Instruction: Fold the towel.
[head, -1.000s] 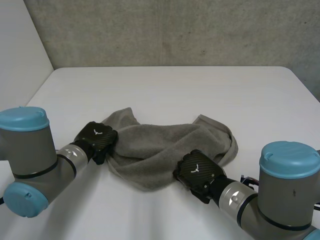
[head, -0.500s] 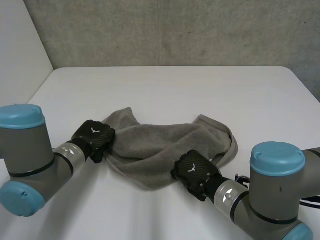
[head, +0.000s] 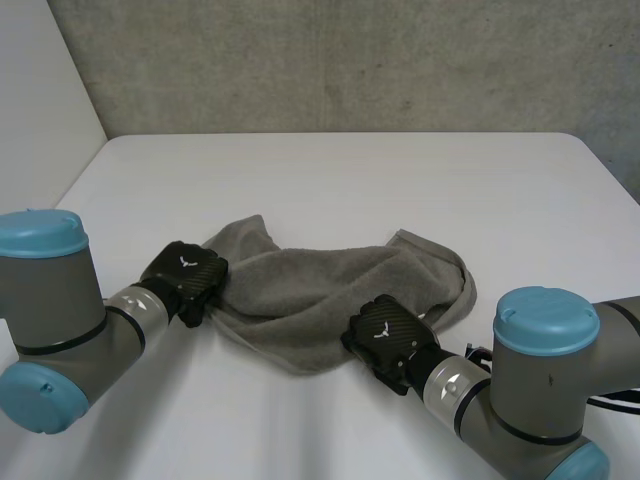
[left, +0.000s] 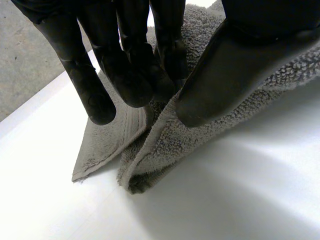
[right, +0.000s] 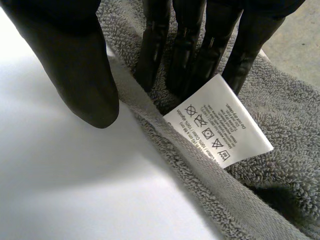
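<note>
A grey terry towel (head: 340, 290) is seen lying crumpled on the white bench (head: 330, 180), roughly midway across it and towards the robot's side, with a pointed flap raised at its left end and a rounded fold at its right end. A rough grey wall (head: 350, 60) is seen behind the bench.

The left hand (head: 185, 280) is placed at the towel's left end, just below the raised flap. In the left wrist view, a doubled edge of the towel is gripped between the fingers (left: 131, 80) on one side and the thumb (left: 230, 70) on the other; the cloth is drawn up into the gap between them, while a folded corner and a flat flap are left lying on the bench beneath the fingertips. The outermost finger is held clear of the pinched fold.

The right hand (head: 385, 335) is set at the towel's near edge, towards its right half. In the right wrist view, the towel's hem (right: 200, 190) is seen, not yet gripped, between the thumb (right: 75, 75), which is on the bench side, and the fingers (right: 187, 50), which are laid on the terry surface. A white care label (right: 217, 135), printed with washing symbols, is seen sewn at the hem, just beyond the fingertips and lying flat on the towel.
</note>
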